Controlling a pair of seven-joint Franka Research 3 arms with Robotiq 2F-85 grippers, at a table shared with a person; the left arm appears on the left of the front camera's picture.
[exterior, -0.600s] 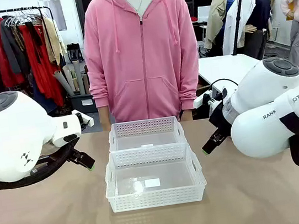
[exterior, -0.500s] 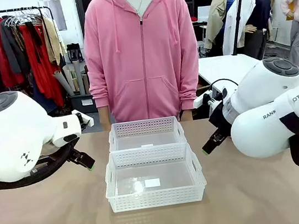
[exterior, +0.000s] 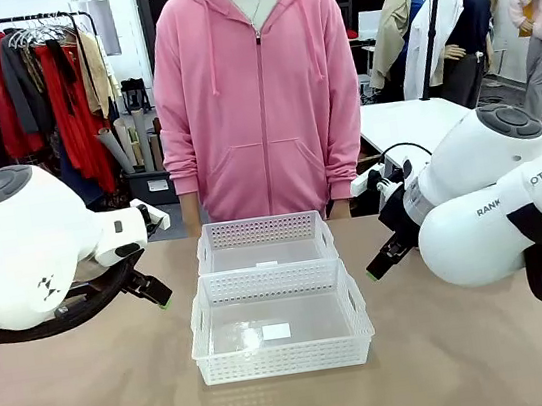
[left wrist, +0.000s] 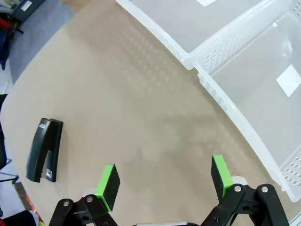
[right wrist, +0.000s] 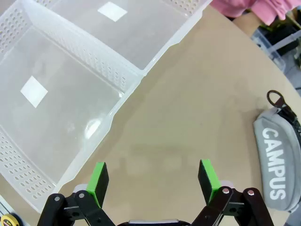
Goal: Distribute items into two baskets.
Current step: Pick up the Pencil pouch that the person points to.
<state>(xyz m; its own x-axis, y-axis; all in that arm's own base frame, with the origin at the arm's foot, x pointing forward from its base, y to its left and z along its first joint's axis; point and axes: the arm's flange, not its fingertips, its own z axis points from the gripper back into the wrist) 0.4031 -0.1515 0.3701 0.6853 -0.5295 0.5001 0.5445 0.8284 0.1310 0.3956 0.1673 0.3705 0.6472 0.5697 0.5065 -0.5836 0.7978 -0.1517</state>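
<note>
Two white mesh baskets stand end to end at the table's middle, the near basket (exterior: 283, 348) and the far basket (exterior: 263, 230), both empty. My left gripper (exterior: 159, 295) hovers open left of them. In the left wrist view the left gripper (left wrist: 164, 180) is above bare table, the black stapler (left wrist: 44, 149) lies flat to its left and the baskets' wall (left wrist: 225, 101) runs on its right. My right gripper (exterior: 379, 265) hangs open right of the baskets. In its wrist view the right gripper (right wrist: 153, 179) is empty, with the grey "CAMPUS" pouch (right wrist: 277, 162) lying to its right and the basket rim (right wrist: 124, 92) to its left.
A person in a pink hoodie (exterior: 256, 94) stands at the far edge behind the baskets, hands down. Bare tan tabletop (exterior: 97, 399) spreads in front and to both sides of the baskets. A yellow tape measure (right wrist: 5, 220) peeks in at the right wrist view's lower left corner.
</note>
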